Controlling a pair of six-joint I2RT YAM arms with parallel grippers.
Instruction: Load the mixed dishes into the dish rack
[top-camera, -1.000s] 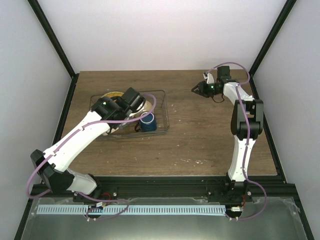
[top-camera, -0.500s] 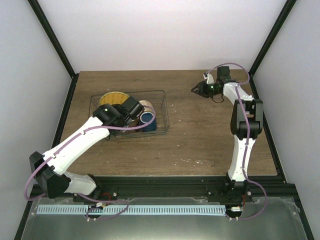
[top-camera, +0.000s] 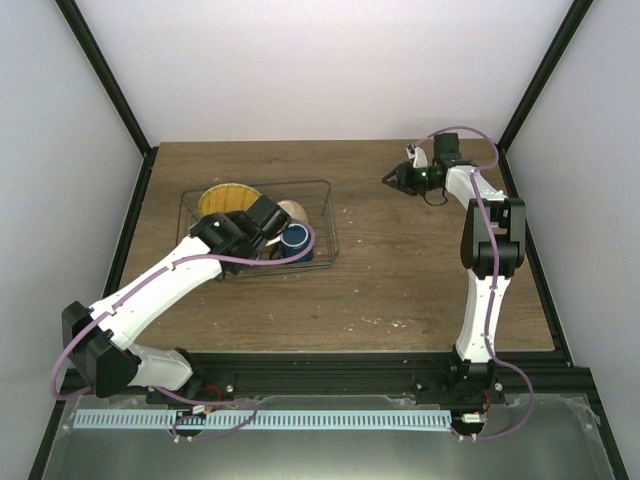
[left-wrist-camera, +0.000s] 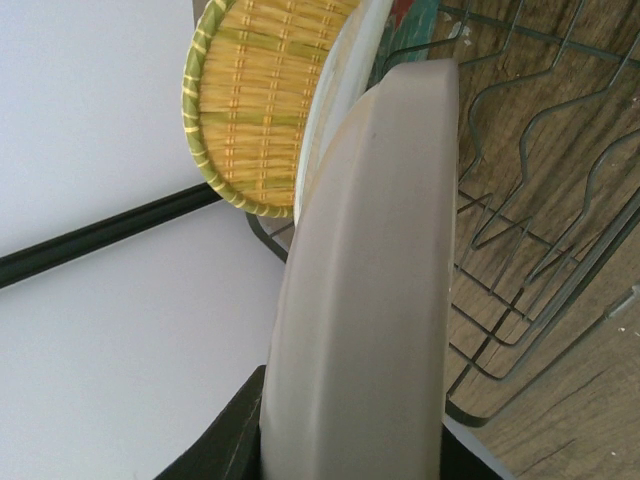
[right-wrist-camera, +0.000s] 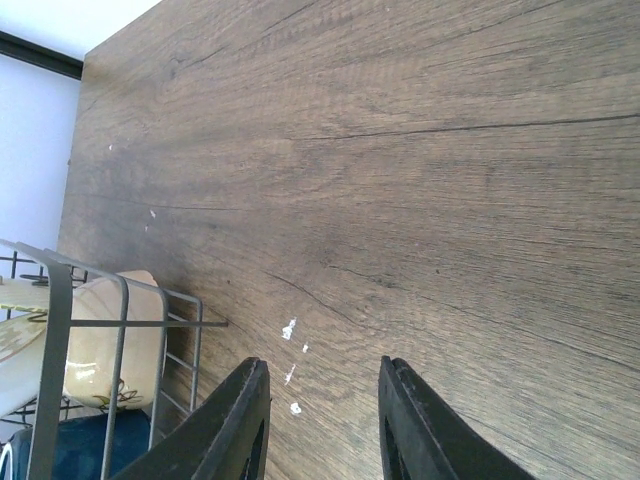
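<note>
Left pincer (top-camera: 268, 218) grips the translucent pale whitish plate (left-wrist-camera: 370, 280) at the dark wire dish rack (top-camera: 331, 230), ten o'clock; next, probably lower it between dividers and release. Right pincer (right-wrist-camera: 322, 385) gapes, empty.

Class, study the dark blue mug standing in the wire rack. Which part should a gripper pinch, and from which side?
Probably the base of the dark blue mug, from above: its mouth faces down, and the dish rack wires and small cream bowl hem in its sides. Its handle shows at its left side.
</note>
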